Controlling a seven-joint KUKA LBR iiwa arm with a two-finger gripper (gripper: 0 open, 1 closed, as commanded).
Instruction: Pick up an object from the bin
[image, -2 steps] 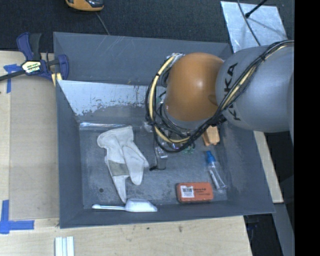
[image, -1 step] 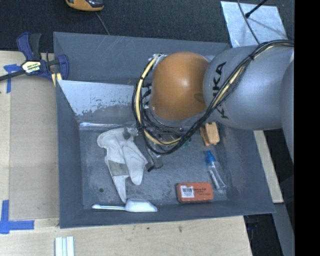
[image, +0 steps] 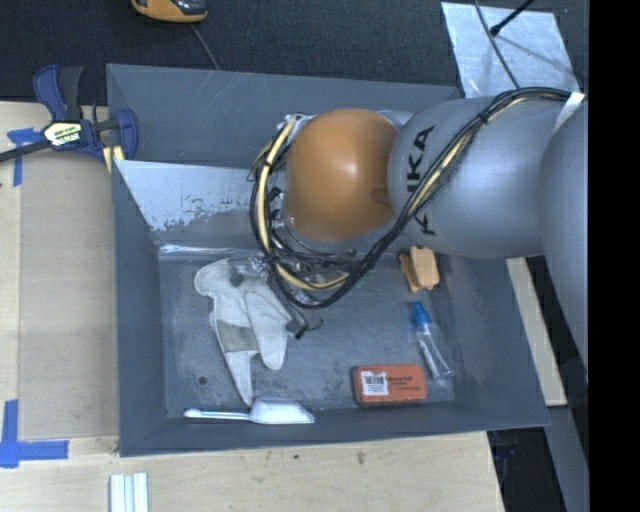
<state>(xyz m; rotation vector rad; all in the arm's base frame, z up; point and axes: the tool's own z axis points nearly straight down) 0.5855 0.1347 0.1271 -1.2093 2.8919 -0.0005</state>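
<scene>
My gripper (image: 299, 322) reaches down under the arm's orange dome at the middle of the bin, and little of it shows. It is at the right edge of a crumpled white glove (image: 243, 322) that lies left of centre on the bin floor. Whether it touches the glove is hidden. A clear tube with a blue cap (image: 428, 340) lies to the right of the gripper. A small tan wooden block (image: 421, 268) sits beyond the tube, close to the arm.
An orange-red box with a barcode label (image: 390, 384) lies at the front right. A white long-handled scoop (image: 256, 412) rests along the front wall. The arm and its cables cover the back middle of the bin.
</scene>
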